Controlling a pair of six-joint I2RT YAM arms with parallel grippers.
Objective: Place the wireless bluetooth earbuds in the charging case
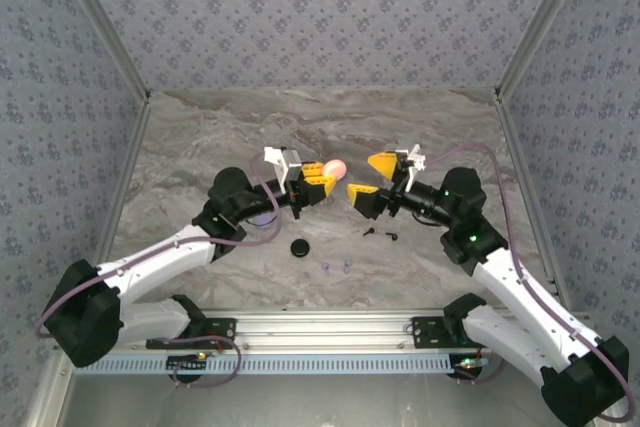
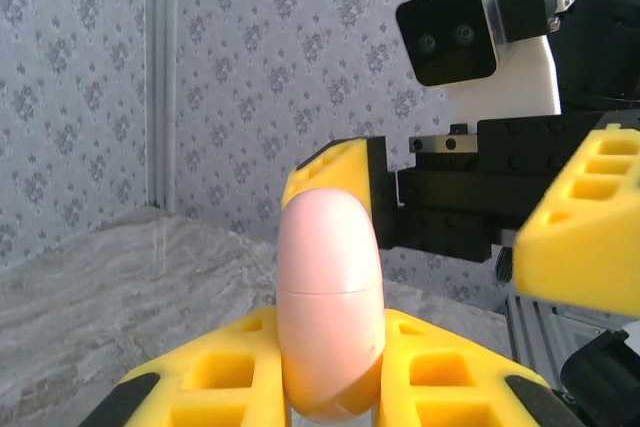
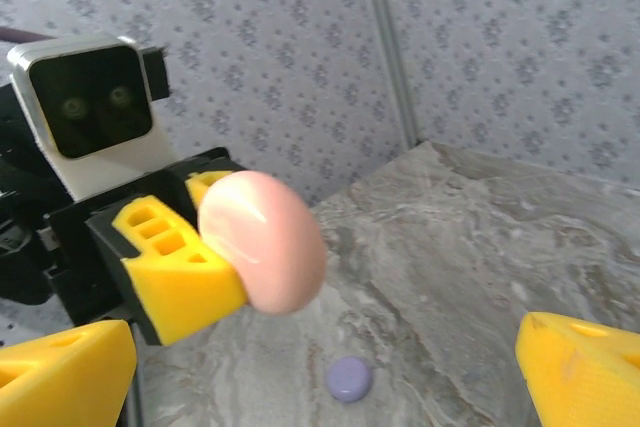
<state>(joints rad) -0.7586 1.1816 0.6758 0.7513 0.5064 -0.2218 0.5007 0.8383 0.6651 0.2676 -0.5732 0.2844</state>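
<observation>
Across the grey marbled table [image 1: 200,137], walled on three sides by patterned panels, both arms reach inward from the near edge and meet above its centre.

Left arm [image 1: 170,252]: extends from the near-left corner, wrist turned toward the right.
Right arm [image 1: 510,282]: extends from the near-right corner, wrist turned toward the left.

Left gripper [image 1: 326,174]: claw drawn narrow and clamped on the pink charging case [image 1: 334,167]. The left wrist view shows the case standing on edge between the two yellow fingers, with a seam running round it and the lid shut. It is raised clear of the table.

Right gripper [image 1: 369,182]: claw spread wide, holding nothing. It faces the case from just to the right, apart from it, one finger on the far side and one on the near side.

Black round case [image 1: 299,247]: lying flat on the table, near-left of the raised grippers.

Small lavender round object [image 3: 348,379]: resting on the table below the pink case, seen from the right wrist.

Black earbuds [image 1: 380,234]: two pieces lying loose on the table, near side of the right gripper, close together.

Lavender earbuds [image 1: 338,267]: two pieces lying loose side by side, nearer the table's near edge, between the black round case and the black earbuds. Their detail is too small to read.
</observation>
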